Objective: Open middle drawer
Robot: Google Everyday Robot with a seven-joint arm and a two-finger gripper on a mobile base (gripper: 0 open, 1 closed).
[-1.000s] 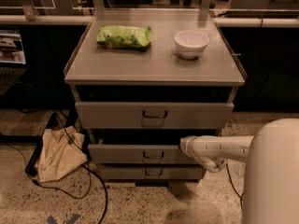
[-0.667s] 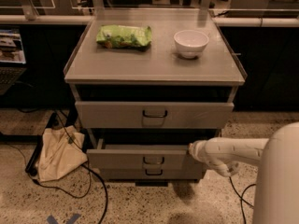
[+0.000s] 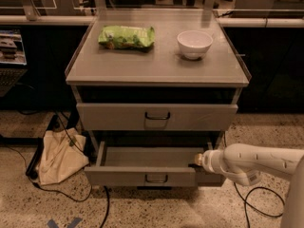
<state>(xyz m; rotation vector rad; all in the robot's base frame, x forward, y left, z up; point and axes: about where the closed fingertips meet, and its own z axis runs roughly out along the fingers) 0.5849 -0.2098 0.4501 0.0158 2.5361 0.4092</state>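
Camera view is showing the pincer (image 3: 199, 159) sitting at the right front corner of the middle drawer (image 3: 142, 158), just behind its front panel; whether it is wide or narrow cannot be told. The drawer is standing pulled out, its tray exposed, beneath the closed upper drawer (image 3: 114, 117). Above, the worktop (image 3: 156, 65) is carrying a green bag (image 3: 127, 37) and a white bowl (image 3: 194, 44), apart.

- Dim, warm light falls from above, and the table (image 3: 156, 65) top is less bright than the white bowl
- Deep shadow fills the gap under that top and the recess behind the open middle drawer (image 3: 123, 176)
- The pale end effector (image 3: 199, 159), at this drawer's right front corner, catches the light
- The floor (image 3: 142, 213) darkens toward the corners
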